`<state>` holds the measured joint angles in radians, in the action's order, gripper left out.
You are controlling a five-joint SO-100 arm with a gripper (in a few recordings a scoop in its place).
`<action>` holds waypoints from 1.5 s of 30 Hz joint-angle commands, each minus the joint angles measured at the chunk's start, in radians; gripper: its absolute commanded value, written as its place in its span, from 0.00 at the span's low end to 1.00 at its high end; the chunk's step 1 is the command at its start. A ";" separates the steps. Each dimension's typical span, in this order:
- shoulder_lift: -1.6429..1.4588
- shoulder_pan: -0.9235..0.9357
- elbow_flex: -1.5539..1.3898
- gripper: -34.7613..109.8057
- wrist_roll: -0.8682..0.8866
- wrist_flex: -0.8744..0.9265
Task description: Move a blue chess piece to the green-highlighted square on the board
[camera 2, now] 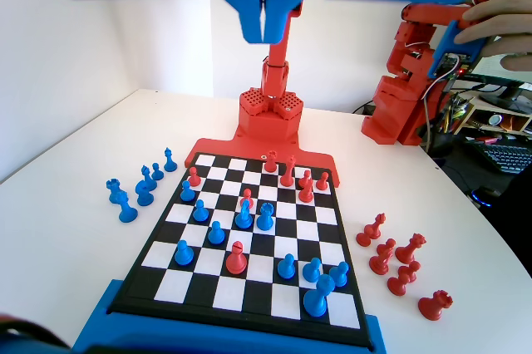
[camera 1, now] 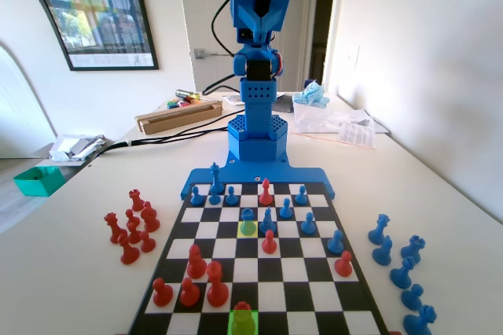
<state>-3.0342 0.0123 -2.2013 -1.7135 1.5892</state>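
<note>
In the fixed view we see the green-highlighted square (camera 1: 242, 322) nearest, a red piece (camera 1: 243, 307) on it; farther up the board (camera 1: 346, 288), the blue chess piece (camera 1: 248, 220) on yellow—red pawns (camera 1: 196, 260) between. Our gripper (camera 2: 264, 31) hangs high, jaws together.

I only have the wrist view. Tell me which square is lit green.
Observer: The green square lies in the board row farthest from the blue arm, fourth from the left in the fixed view.
Operator: Say what stands on it.
Observer: A piece with a red top; the tint hides the rest of its colour.
Operator: Name any other lit square.
Observer: A yellow square, in the fourth row from the arm, with a blue piece on it.
</note>
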 commanded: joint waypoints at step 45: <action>0.939 0.018 0.568 0.25 0.313 -0.149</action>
<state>-2.1690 0.0092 -1.7257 -1.4389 1.4803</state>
